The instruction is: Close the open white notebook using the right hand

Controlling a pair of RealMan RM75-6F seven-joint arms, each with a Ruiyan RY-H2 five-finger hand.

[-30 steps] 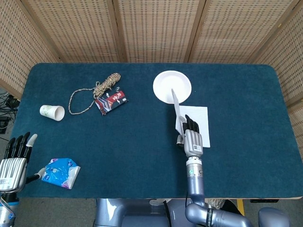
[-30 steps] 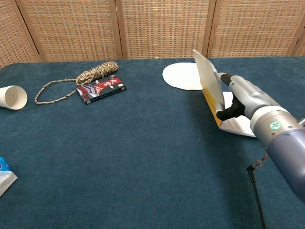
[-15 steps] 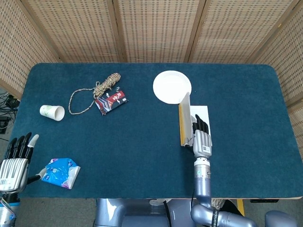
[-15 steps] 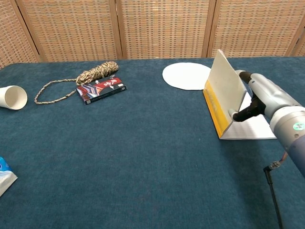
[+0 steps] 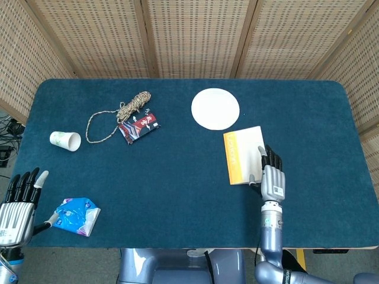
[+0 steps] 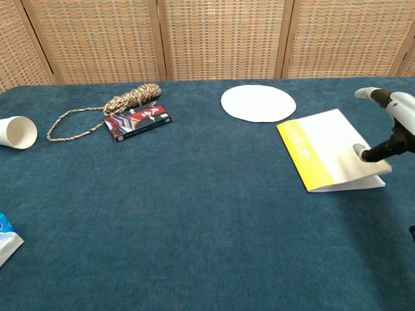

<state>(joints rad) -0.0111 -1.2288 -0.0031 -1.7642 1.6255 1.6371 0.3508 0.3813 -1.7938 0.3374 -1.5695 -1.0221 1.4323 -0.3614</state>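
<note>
Nearest, the right hand (image 5: 273,180) moves with fingers spread and a fingertip (image 6: 360,150) over the white notebook (image 5: 244,155), which lies just beyond it, near the plate (image 5: 215,108), seemingly almost shut, so pressing flat finishes it.

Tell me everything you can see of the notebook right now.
The notebook lies on the blue table, near the white plate but apart from it. Its cover is down, white with a yellow band along the spine edge, which faces the table's middle. In the chest view the cover's free edge sits slightly raised, not quite flat. The right hand is at that free edge, one fingertip over the cover.
</note>
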